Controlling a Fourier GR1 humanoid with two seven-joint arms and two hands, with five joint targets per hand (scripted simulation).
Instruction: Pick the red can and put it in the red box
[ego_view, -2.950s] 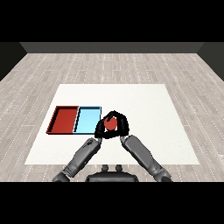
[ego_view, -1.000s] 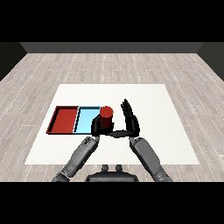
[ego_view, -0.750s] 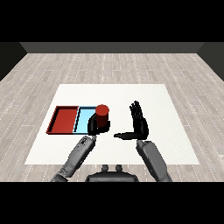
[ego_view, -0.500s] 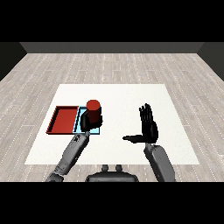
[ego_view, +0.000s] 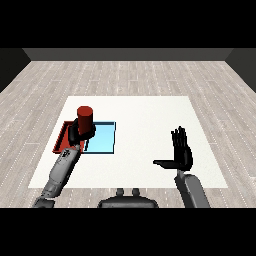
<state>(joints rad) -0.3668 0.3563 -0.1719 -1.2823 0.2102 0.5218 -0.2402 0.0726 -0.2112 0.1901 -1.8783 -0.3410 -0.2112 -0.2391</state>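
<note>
In the head view, the left hand (ego_view: 80, 131) is curled round the red can (ego_view: 85, 118) and holds it upright over the seam between the red tray (ego_view: 62, 140) and the light blue tray (ego_view: 104, 140) — further left than half a second ago, when it hung above the blue tray's right side. The right hand (ego_view: 182, 152) holds nothing, fingers straight and thumb out sideways — it has drifted further right over the white table (ego_view: 145, 115), well apart from the can.

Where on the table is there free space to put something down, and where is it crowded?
Bare table runs between the light blue tray and the open right robot hand, and along the far edge. The left side is crowded: the left robot hand holds the red can over the red tray.
</note>
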